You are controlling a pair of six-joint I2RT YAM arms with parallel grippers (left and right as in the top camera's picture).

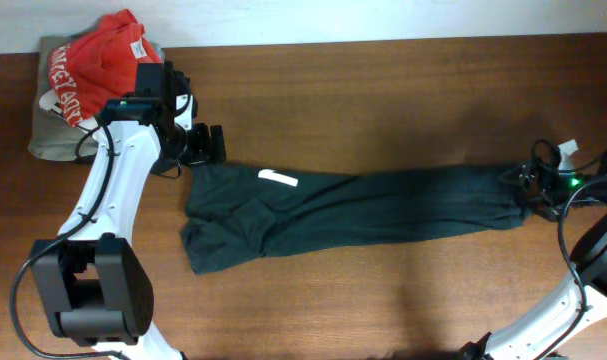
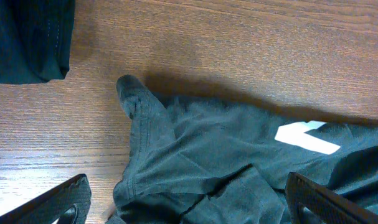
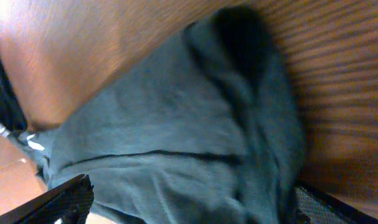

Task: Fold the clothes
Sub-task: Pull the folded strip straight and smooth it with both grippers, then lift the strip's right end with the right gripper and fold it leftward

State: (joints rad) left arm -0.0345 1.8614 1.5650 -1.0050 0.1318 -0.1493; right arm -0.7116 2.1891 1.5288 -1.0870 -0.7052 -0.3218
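My left gripper [image 1: 205, 143] hung over the upper left corner of the dark T-shirt [image 1: 383, 205], just right of the pile at the upper left of the overhead view. There the red shirt [image 1: 98, 65] lay on top of the beige-grey garment [image 1: 53, 140]. In my left wrist view my two fingers [image 2: 67, 200] sat at the lower corners of the frame, spread wide with nothing pinched between them. The cloth lay loose on the table [image 1: 383, 90] under the gap.

The T-shirt stretched as a long, rumpled band across the middle of the overhead frame. It was bunched wider at the left end and narrowed toward the right edge. Its small white neck label [image 1: 277, 179] lay face up near the left end. In the left wrist view that label showed at the right centre, and a pointed fold of fabric stood up left of centre against the bare wood.

My right gripper [image 1: 531, 185] was at the far right of the overhead view, at the narrow end of the shirt. In the right wrist view its fingers [image 3: 64, 202] also stood far apart at the lower corners, clamping nothing. Blurred dark cloth filled most of that frame, with wood showing at the upper left and right.
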